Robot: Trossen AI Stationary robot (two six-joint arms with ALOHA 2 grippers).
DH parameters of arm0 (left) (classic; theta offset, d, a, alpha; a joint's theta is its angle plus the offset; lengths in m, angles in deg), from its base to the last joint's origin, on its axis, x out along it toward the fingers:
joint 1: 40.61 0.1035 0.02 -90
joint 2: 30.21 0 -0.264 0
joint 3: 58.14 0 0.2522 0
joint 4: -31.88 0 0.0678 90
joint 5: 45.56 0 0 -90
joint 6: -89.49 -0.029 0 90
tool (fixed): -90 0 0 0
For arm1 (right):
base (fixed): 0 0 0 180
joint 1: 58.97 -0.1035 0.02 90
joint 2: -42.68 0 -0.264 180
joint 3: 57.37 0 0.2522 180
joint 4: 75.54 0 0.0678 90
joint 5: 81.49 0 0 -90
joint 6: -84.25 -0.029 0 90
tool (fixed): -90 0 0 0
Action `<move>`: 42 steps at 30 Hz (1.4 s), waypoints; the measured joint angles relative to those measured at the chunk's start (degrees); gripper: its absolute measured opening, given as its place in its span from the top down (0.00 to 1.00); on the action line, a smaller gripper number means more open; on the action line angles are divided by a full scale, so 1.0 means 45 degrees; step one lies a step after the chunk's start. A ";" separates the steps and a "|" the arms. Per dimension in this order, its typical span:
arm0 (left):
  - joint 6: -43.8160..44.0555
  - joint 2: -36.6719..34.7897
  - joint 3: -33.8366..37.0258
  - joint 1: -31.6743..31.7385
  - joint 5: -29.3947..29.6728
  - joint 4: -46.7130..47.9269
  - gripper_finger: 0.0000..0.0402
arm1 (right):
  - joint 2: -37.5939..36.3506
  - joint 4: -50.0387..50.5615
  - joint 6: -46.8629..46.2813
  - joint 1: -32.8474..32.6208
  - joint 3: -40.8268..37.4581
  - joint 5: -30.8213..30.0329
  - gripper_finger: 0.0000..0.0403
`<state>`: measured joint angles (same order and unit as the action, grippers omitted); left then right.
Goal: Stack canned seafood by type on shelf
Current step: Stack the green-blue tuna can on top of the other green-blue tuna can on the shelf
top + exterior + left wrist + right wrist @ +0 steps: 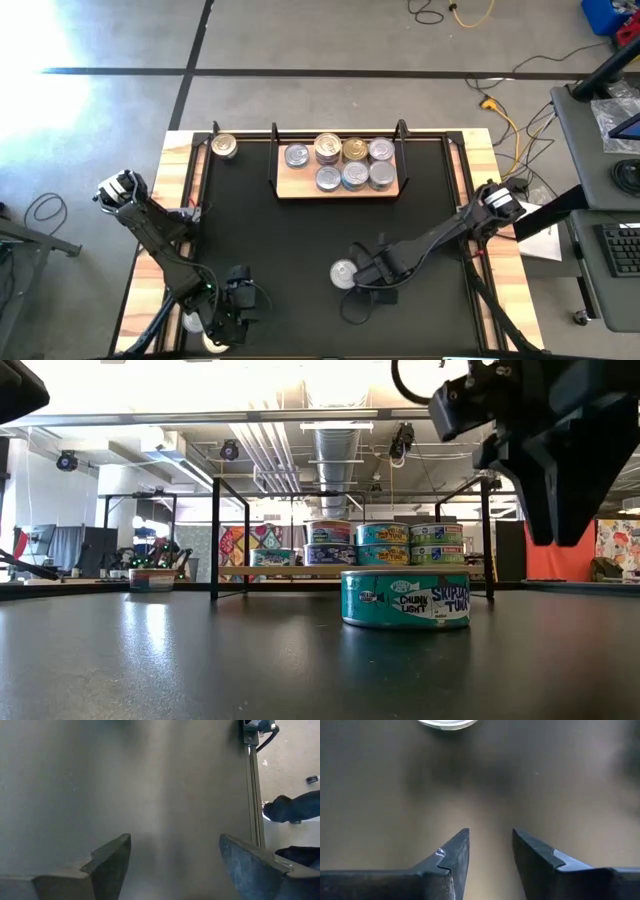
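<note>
Teal-labelled tin (343,272) sits alone on the black surface (300,240), well apart from the shelf (338,187) we fill with sorted tins; our right claw (362,296) hangs just beside it, fingers parted and empty, probably lining up; left claw (172,865) waits released.

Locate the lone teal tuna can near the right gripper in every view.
High view: the tuna can sits on the black table, front centre.
Low view: centre foreground, teal label.
Left wrist view: not in it.
Right wrist view: only its silver rim, at the edge.
Shared landmark: the shelf beyond it.
</note>
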<state>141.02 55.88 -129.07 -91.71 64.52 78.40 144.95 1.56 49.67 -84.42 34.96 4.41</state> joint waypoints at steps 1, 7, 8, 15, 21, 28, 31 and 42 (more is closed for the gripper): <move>0.0005 0.0000 0.0000 0.0002 0.0008 -0.0010 0.29 | -0.0139 0.0080 -0.0059 0.0000 0.0000 -0.0034 0.64; 0.0233 0.0000 -0.0005 0.0203 -0.0011 -0.0069 0.30 | -0.1069 0.1251 -0.0457 0.0000 -0.0134 -0.1013 0.59; 0.0229 0.0000 -0.0005 0.0264 -0.0011 -0.0068 0.30 | -0.1253 0.1417 -0.0529 0.0000 -0.0207 -0.1124 0.58; -0.0083 0.0172 -0.0015 0.0635 0.0062 -0.0448 0.30 | -0.2403 0.1465 -0.1443 -0.0010 -0.1285 -0.1110 0.50; -0.0097 0.0369 -0.0015 0.0898 0.0134 -0.0876 0.30 | -0.2748 0.1419 -0.1937 -0.0034 -0.2191 -0.0826 0.45; -0.1600 0.0506 0.0054 0.1540 0.0895 -0.1958 0.30 | -0.2799 0.0925 -0.2178 -0.0270 -0.2799 0.0506 0.33; -0.2128 0.0949 0.0165 0.1858 0.1465 -0.2729 0.27 | -0.2812 0.0742 -0.2070 -0.0500 -0.2939 0.0694 0.25; -0.3558 0.3321 0.0165 0.2922 0.4242 -0.6694 0.13 | -0.2765 -0.1555 -0.1344 -0.0967 -0.3291 0.0119 0.09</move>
<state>125.01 70.82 -128.32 -78.56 83.61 48.27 132.51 -5.44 43.62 -88.78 20.15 4.95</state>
